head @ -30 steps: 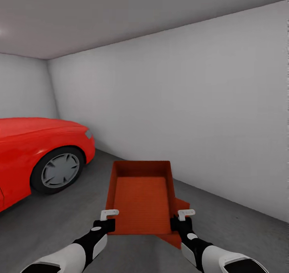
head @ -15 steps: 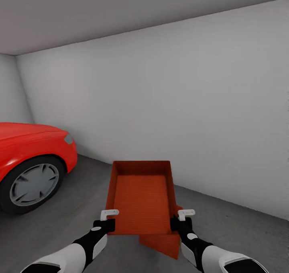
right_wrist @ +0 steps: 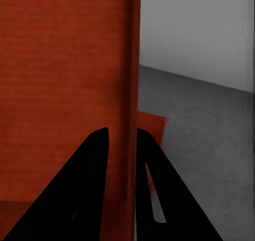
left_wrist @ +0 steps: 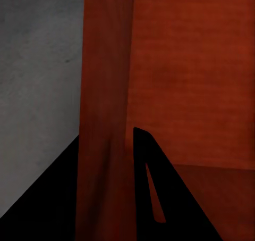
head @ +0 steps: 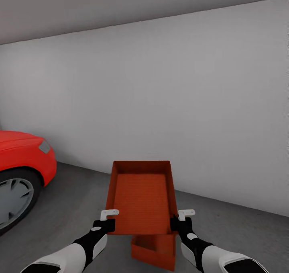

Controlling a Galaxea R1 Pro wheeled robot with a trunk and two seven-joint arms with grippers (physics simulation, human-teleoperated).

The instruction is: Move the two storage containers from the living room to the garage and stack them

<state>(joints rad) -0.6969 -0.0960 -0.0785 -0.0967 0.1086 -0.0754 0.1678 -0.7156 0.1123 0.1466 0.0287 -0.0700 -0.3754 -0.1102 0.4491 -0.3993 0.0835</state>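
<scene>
Since the earlier frames the head camera had swung to the right: the red car [head: 20, 172] had slid toward the view's left edge, and more of the lower container [head: 154, 249] showed on the dark grey floor [head: 72, 200]. An orange-red storage container [head: 141, 198] was held up in front of the robot, open side up, its far end toward the white wall [head: 180, 104]. It hung above the lower container, whose visible part lay under the held one's near right corner. The left gripper [head: 107, 218] gripped the held container's near left corner, and in the left wrist view its fingers [left_wrist: 151, 198] were closed on the thin side wall [left_wrist: 103, 118]. The right gripper [head: 182, 218] gripped the near right corner, its dark fingers [right_wrist: 90, 193] pinching the right wall [right_wrist: 127, 92] between them. The car's front wheel [head: 14, 198] stood well apart from both containers.
</scene>
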